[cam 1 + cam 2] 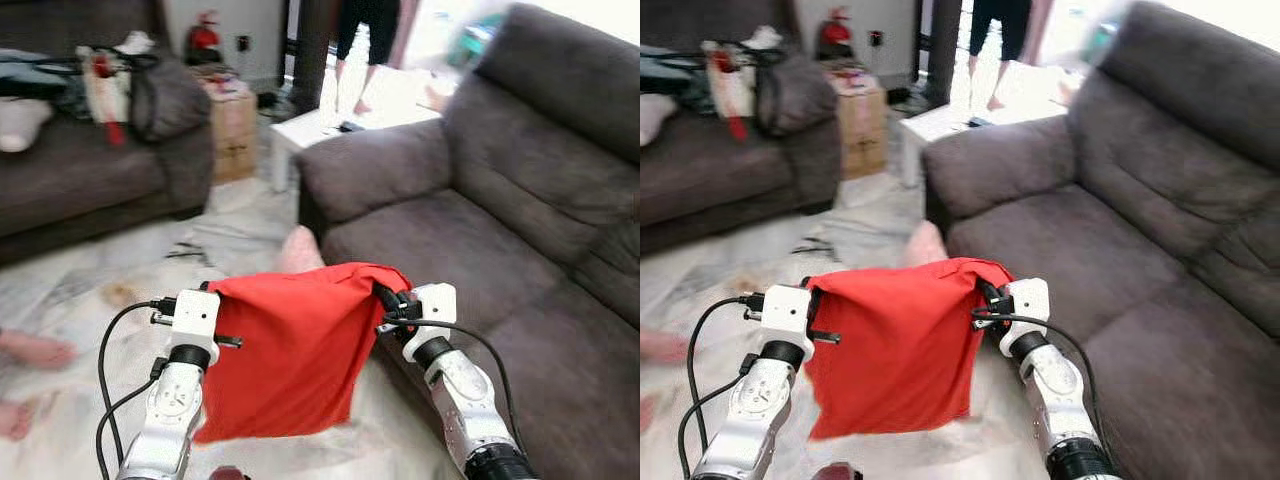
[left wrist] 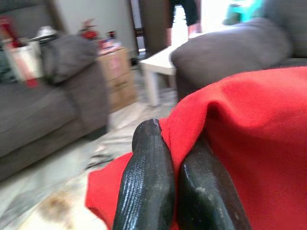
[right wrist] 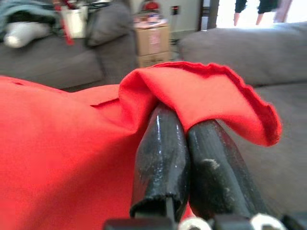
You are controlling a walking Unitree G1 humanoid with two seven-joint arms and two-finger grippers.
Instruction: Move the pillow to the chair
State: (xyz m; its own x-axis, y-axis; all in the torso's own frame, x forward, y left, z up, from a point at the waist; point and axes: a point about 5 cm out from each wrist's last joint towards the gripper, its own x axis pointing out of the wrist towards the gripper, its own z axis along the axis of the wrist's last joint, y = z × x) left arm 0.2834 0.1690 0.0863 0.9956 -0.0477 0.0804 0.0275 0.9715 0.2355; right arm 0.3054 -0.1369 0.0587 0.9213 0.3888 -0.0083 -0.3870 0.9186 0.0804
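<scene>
The pillow (image 1: 285, 350) is a limp red fabric piece hanging between my two arms above the floor. My left gripper (image 1: 222, 300) is shut on its left top edge; in the left wrist view the black fingers (image 2: 148, 177) pinch red cloth. At the right top corner, my right gripper (image 1: 385, 300) is shut too, with a fold draped over its fingers (image 3: 163, 158). A large dark grey couch (image 1: 480, 250) stands to the right, its seat beside my right arm.
A second grey sofa (image 1: 90, 180) piled with bags sits at the back left. A cardboard box (image 1: 232, 130) and a white low table (image 1: 310, 130) stand behind. A person's legs (image 1: 365, 50) are at the back and bare feet (image 1: 30, 350) at the left. A pale pink object (image 1: 300, 250) lies behind the pillow.
</scene>
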